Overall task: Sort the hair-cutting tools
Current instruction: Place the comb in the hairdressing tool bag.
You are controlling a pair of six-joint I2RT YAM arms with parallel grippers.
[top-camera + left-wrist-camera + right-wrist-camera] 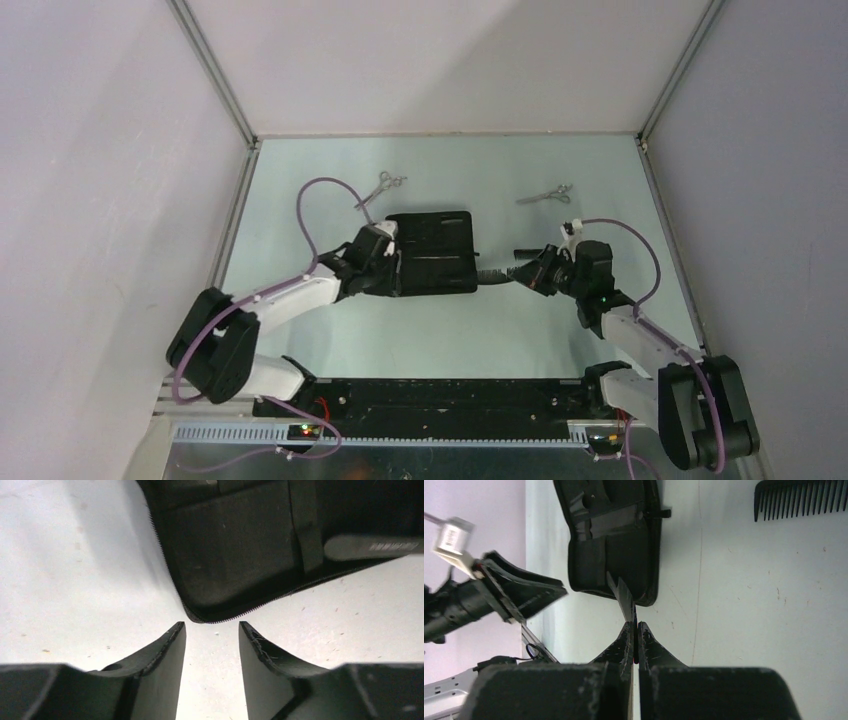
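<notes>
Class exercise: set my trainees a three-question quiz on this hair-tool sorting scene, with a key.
1. True or false: both scissors lie inside the zip case.
2. Which gripper is shut on the black comb? A: left. B: right.
3. Fill in: the jaws of the left gripper stand ___, with nothing between them.
Key: 1 false, they lie on the table beyond it; 2 B, the right gripper; 3 open.

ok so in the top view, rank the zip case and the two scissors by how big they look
1. black zip case: clearly the largest.
2. left scissors and right scissors: both far smaller and about alike, so I won't rank one over the other.
</notes>
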